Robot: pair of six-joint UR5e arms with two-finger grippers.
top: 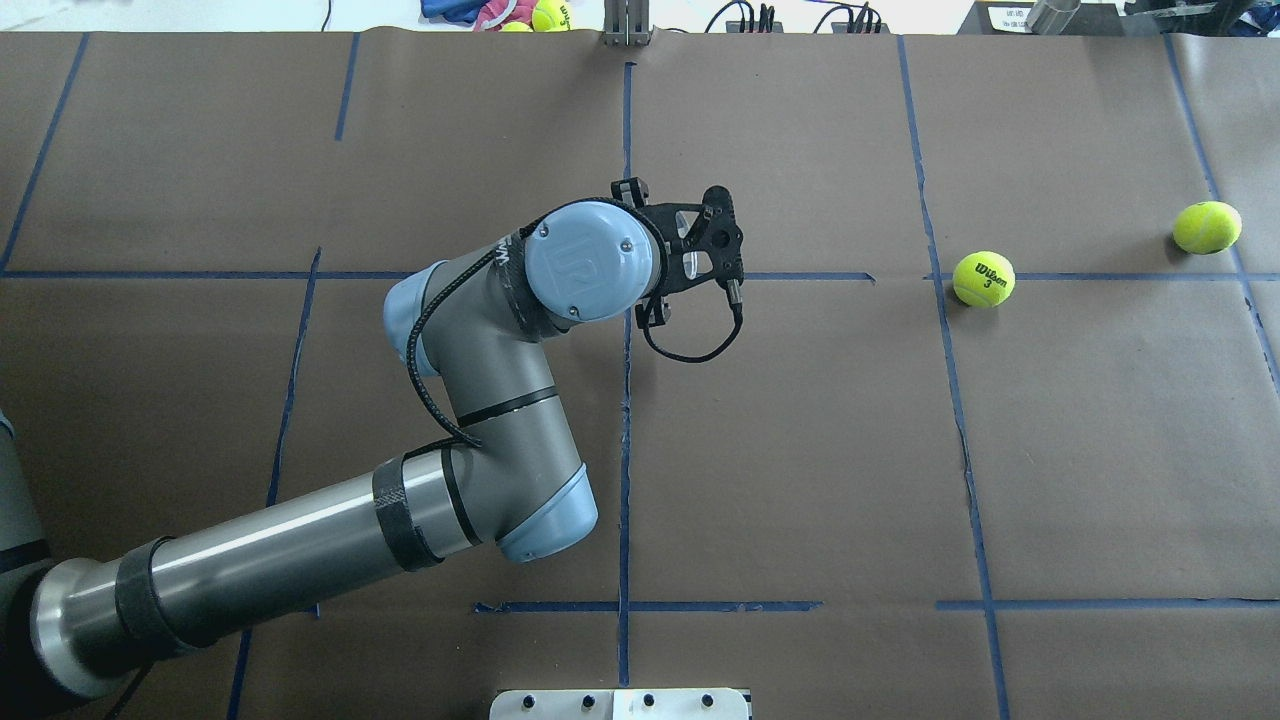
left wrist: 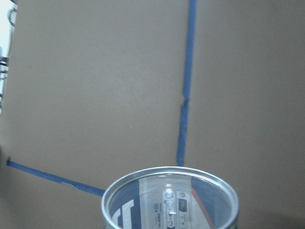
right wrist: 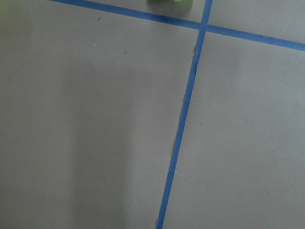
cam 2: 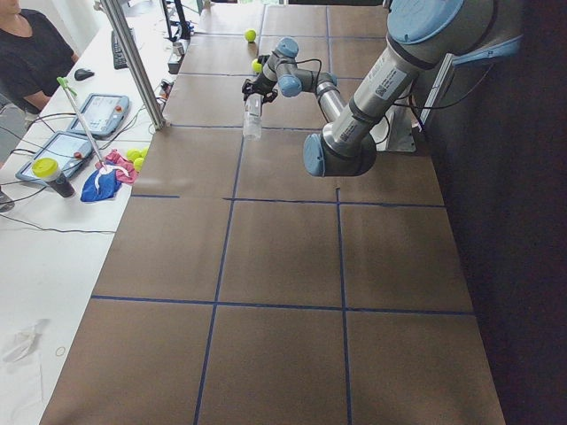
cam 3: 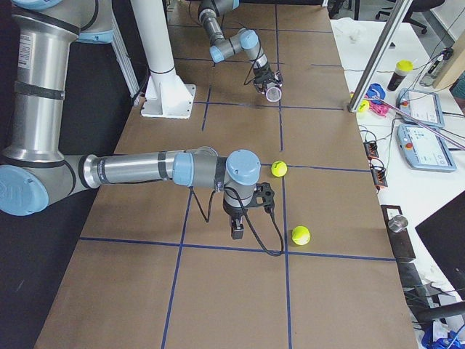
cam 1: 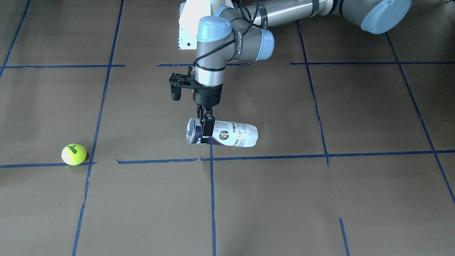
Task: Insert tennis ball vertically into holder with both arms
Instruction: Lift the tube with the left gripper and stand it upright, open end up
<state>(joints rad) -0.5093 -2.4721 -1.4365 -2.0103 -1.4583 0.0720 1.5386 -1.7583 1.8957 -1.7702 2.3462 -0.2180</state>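
Left gripper [cam 1: 206, 126] clamped on Wilson can [cam 1: 233, 135] near its rim; can on its side, mouth toward robot's right. Tennis ball [cam 1: 73, 154] on table [cam 1: 320, 199], well right of can. Right gripper [cam 3: 236, 224]: can't tell aperture.

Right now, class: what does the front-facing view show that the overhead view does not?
Only front-facing: the can, on its side, gripped near its open rim by the left end effector. Only overhead: a second ball farther right; the wrist there hides the can. Both: the left arm, one lettered ball, blue tape lines.
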